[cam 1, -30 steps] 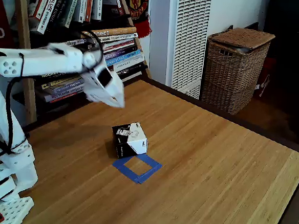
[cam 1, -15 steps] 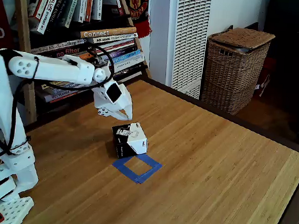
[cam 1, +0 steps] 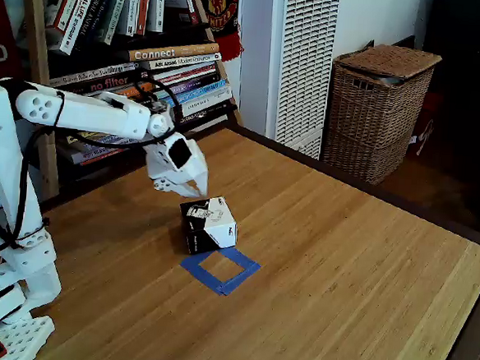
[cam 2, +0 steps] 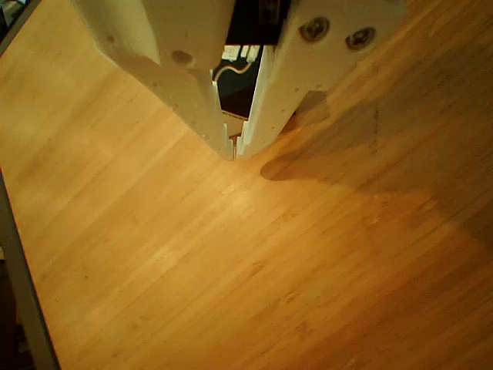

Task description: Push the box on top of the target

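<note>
Vs. half a sec ago, we see the white two-finger gripper point(cam 1: 196, 193) a bit lower and closer to the small black-and-white cardboard box point(cam 1: 209, 225), which stayed at frame centre-left, its lower edge on the hollow blue tape square point(cam 1: 220, 269). In the other view the box can't be seen. Tips nearly closed, holding nothing; contact w/ box unclear.

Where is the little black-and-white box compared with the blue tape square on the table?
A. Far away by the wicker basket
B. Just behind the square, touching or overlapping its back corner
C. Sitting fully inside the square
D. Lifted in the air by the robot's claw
B: in the fixed view the box rests on the table at the back edge of the blue tape square, whose inside is bare wood.
</note>
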You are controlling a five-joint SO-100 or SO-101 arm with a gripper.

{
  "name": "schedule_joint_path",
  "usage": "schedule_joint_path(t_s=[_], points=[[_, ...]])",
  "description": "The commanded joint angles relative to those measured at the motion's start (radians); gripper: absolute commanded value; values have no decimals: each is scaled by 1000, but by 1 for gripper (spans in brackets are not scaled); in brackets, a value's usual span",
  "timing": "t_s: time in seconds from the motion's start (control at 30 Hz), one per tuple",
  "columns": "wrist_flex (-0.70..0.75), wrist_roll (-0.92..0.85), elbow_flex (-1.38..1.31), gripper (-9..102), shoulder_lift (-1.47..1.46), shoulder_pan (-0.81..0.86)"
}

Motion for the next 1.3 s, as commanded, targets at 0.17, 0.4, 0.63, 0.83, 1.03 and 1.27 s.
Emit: schedule_joint_path(t_s=[0.17,0.4,0.63,0.83,1.03,1.27], points=[[51,21,12,0,44,-3],[55,11,66,0,94,21],[66,-6,74,0,114,46],[78,-17,69,0,115,52],[87,-46,64,0,117,77],[97,-71,74,0,127,97]])
